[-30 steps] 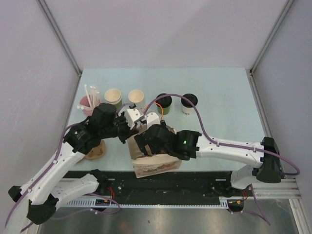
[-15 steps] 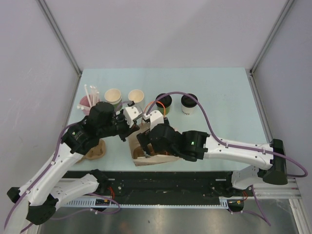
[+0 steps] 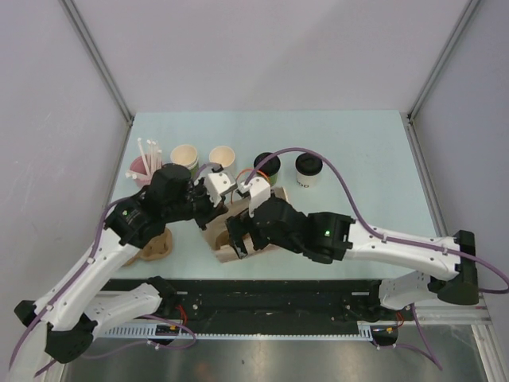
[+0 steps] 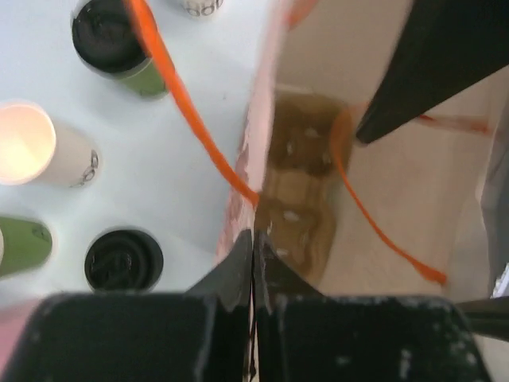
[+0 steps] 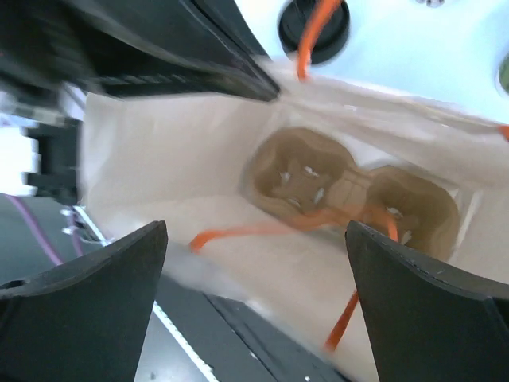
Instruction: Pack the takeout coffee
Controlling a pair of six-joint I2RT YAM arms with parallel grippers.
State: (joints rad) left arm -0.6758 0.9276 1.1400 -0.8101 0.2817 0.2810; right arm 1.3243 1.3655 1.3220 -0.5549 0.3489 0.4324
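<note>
The green-sided lidded cup (image 3: 266,166) and the white-sided lidded cup (image 3: 308,169) stand on the table behind the beige paper bag (image 3: 215,241). The green one also shows in the left wrist view (image 4: 115,44). My left gripper (image 3: 213,212) (image 4: 253,239) is shut on the bag's side wall (image 4: 248,159) at its mouth. My right gripper (image 3: 238,239) (image 5: 254,227) is open, its fingers spread wide in the bag's mouth, holding nothing. A brown cardboard cup carrier (image 5: 350,187) (image 4: 298,191) lies at the bag's bottom, and the orange handles (image 4: 191,119) hang loose.
Two open paper cups, one green-sided (image 3: 184,156) and one white-sided (image 3: 222,155), stand at the back left, with a pink cup of white straws (image 3: 145,167) beside them. A black lid (image 4: 123,259) lies near the bag. Another brown carrier (image 3: 157,243) sits at the front left.
The bag has moved from the table's front edge back towards the cups, and its mouth is spread open. My right gripper has risen a little in it. My left gripper keeps its hold.
</note>
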